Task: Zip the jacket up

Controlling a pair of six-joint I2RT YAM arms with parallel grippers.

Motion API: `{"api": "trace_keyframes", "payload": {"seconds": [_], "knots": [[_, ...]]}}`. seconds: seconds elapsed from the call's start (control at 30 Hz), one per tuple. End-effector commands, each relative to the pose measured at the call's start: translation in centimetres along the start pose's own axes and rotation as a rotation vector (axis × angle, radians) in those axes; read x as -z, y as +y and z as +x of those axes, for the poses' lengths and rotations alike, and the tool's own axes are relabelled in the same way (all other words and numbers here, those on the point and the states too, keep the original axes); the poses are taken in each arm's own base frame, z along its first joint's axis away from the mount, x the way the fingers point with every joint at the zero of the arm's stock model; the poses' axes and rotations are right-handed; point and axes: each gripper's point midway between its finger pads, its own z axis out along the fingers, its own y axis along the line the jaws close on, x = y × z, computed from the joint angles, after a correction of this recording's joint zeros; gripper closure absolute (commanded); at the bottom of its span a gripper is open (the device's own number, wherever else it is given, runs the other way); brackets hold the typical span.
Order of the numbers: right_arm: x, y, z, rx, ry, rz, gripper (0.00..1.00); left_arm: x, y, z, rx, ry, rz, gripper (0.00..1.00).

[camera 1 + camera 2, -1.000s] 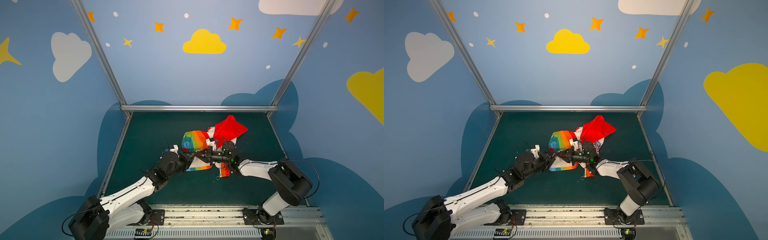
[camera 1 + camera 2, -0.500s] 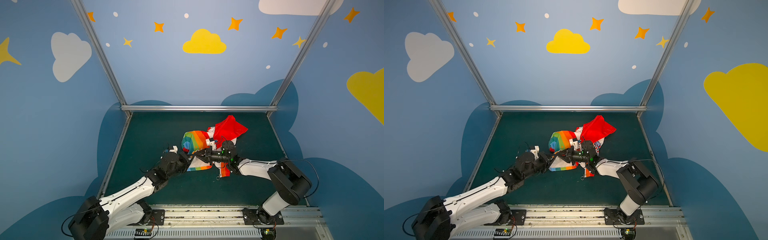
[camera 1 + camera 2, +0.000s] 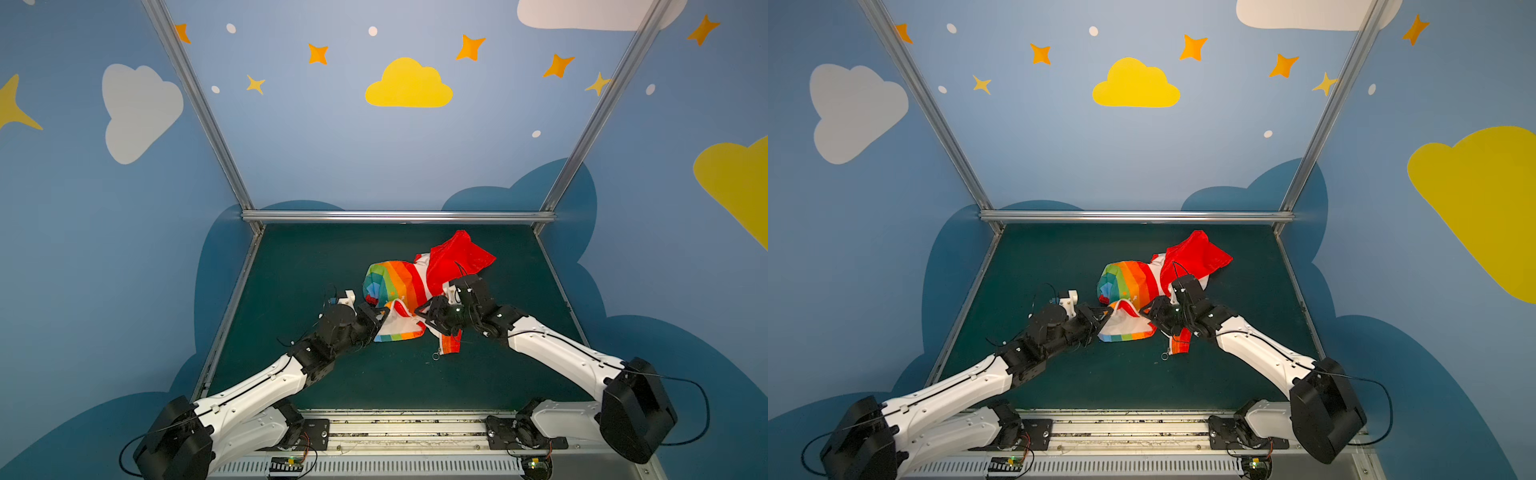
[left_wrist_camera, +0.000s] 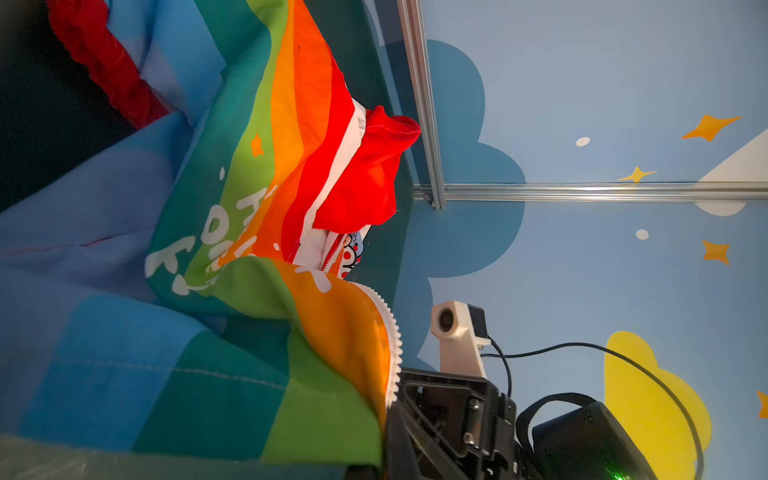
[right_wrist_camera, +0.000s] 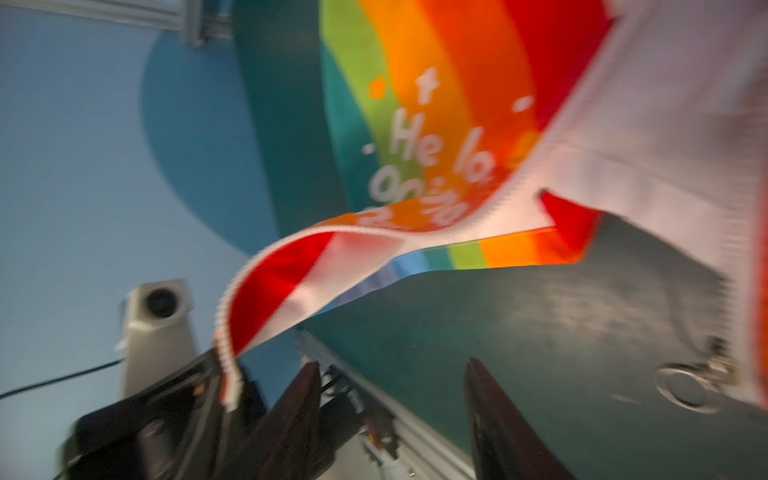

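**Both top views:** The jacket (image 3: pixel 399 291) lies crumpled at centre frame on the green bench (image 3: pixel 307 266), with its red hood (image 3: pixel 457 257) toward the upper right. The left jaws are shut on its lower-left front edge, apparently to keep that side taut. Bare bench surrounds the heap, and the frame rails stand well apart from it.

**Left wrist:** White zipper teeth (image 4: pixel 392 332) run along a free edge at lower centre. The zip is unjoined.

**Right wrist (blurred):** The right jaws stand apart and hold nothing. The ring pull (image 5: pixel 685 386) lies at the right edge of the frame, near them but untouched.
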Motion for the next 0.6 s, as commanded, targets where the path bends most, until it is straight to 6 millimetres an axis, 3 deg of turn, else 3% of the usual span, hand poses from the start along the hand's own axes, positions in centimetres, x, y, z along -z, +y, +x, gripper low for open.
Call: {"api": "trace_keyframes", "payload": {"seconds": [0.0, 0.17, 0.57], "knots": [[2.1, -9.3, 1.8, 0.064, 0.057, 0.466, 0.45, -0.1, 0.5, 0.0, -0.004, -0.002, -0.006, 0.97], [1.6, -11.2, 2.5, 0.101, 0.129, 0.584, 0.47, -0.2, 0.9, 0.0, 0.005, -0.003, -0.013, 0.97], [-1.4, -11.7, 1.6, 0.116, 0.189, 0.599, 0.50, 0.4, 1.4, -0.3, 0.011, -0.021, -0.024, 0.97]]}}
